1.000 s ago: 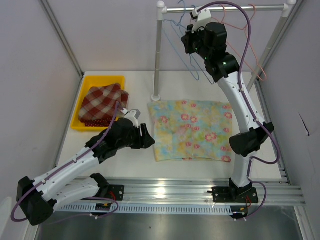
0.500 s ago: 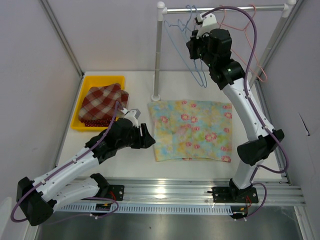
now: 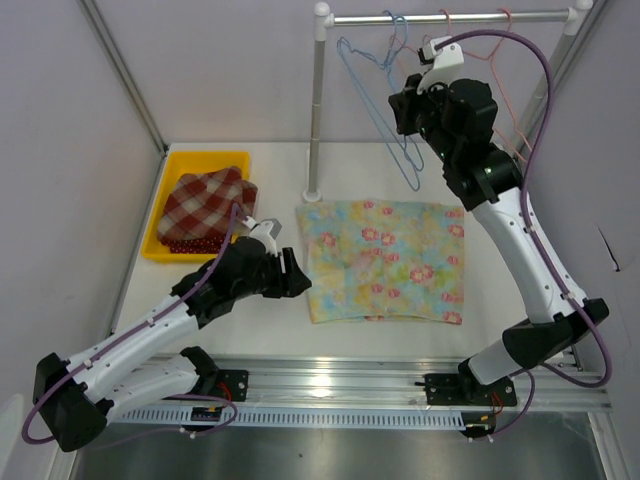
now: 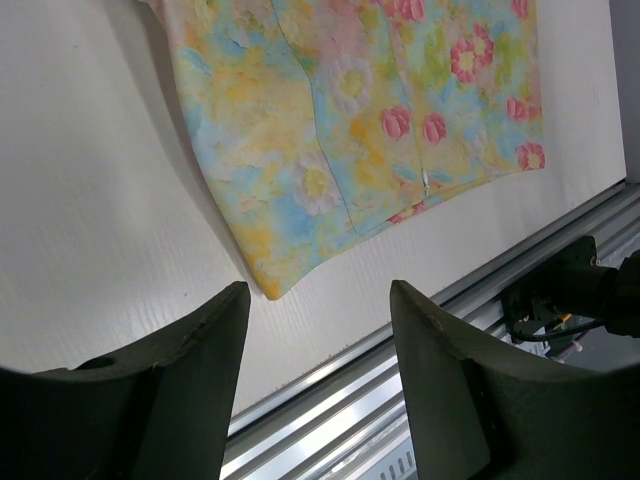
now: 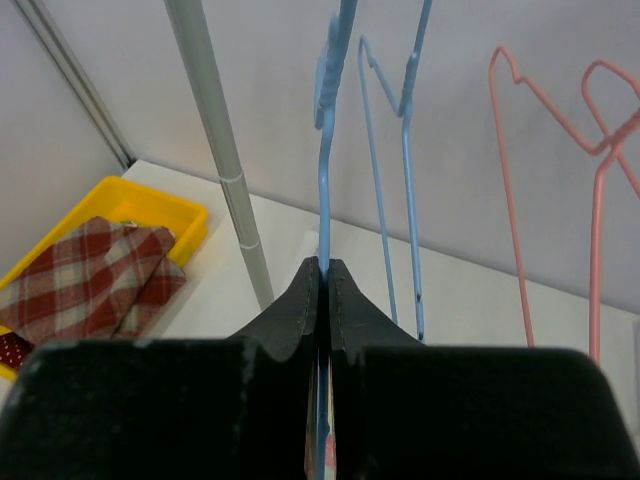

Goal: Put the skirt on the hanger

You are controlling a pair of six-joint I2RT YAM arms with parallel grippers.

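The floral skirt (image 3: 385,262) lies flat on the white table and also shows in the left wrist view (image 4: 350,120). My right gripper (image 3: 398,108) is raised near the rail and shut on the wire of a blue hanger (image 3: 372,105). In the right wrist view, the jaws pinch that blue wire (image 5: 327,150) at my right gripper (image 5: 325,265). The hanger's hook is up at the rail (image 3: 450,17). My left gripper (image 3: 297,275) is open and empty, low over the table beside the skirt's left edge. Its near corner shows above the open gripper (image 4: 320,295).
A yellow bin (image 3: 200,155) at the back left holds a folded red plaid cloth (image 3: 208,203). A second blue hanger (image 5: 405,150) and pink hangers (image 5: 510,200) hang on the rail. The rail's post (image 3: 316,110) stands behind the skirt. A metal track (image 3: 400,385) runs along the near edge.
My right arm has moved right and a little up along the rail, carrying the blue hanger with it. The left arm and the skirt have not moved.
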